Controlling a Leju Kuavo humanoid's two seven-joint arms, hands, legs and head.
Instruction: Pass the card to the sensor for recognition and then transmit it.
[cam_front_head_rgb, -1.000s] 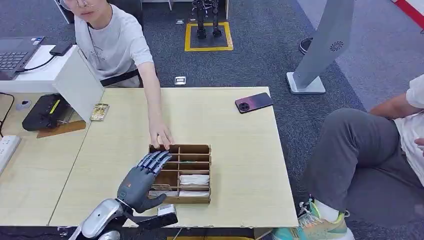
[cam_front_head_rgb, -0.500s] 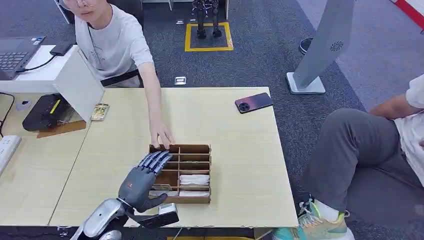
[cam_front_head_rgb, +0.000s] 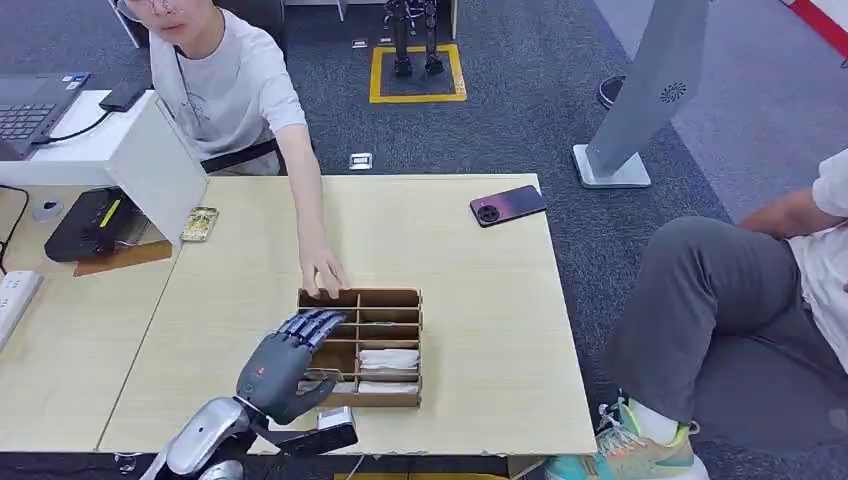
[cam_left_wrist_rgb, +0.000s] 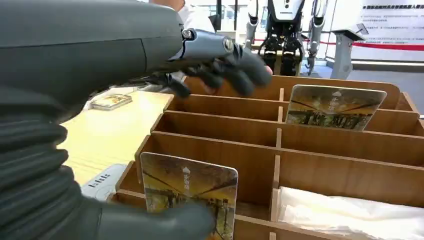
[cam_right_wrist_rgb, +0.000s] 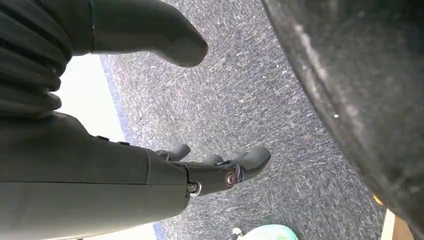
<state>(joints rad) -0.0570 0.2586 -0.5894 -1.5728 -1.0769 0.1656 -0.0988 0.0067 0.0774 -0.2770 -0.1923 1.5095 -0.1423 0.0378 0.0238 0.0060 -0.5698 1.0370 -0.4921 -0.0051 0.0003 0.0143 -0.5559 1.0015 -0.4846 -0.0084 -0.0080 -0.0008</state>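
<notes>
Your left hand (cam_front_head_rgb: 283, 362) hovers over the near-left corner of the brown wooden divider box (cam_front_head_rgb: 385, 298), fingers spread and reaching forward across the slats, thumb low on the near side. In the left wrist view the thumb (cam_left_wrist_rgb: 165, 220) lies just in front of the yellowish printed card (cam_left_wrist_rgb: 189, 190) that stands upright in the nearest left compartment. The darker fingers (cam_left_wrist_rgb: 235, 65) are out over the rows behind it, so the hand brackets the card without pinching it yet. That spread looks deliberate: the card stands on edge so a thumb and fingers can close on its two faces.

A second card of the same print (cam_left_wrist_rgb: 334, 106) leans in a farther compartment on the other side, and white folded material (cam_left_wrist_rgb: 350, 217) fills the cell next to your target. Keep the fingers out of both.

A person's hand (cam_front_head_rgb: 322, 274) rests on the far-left corner of the box, most likely steadying it so it does not slide on the pale wooden surface (cam_front_head_rgb: 480, 270) when you pull.

The pale grey-white device just left of the box, under your left hand, is probably the sensor, though I cannot confirm that. It sits close to the box.

Your right hand (cam_right_wrist_rgb: 150, 170) hangs by the grey carpet (cam_right_wrist_rgb: 260, 90), fingers loosely apart, holding nothing.
</notes>
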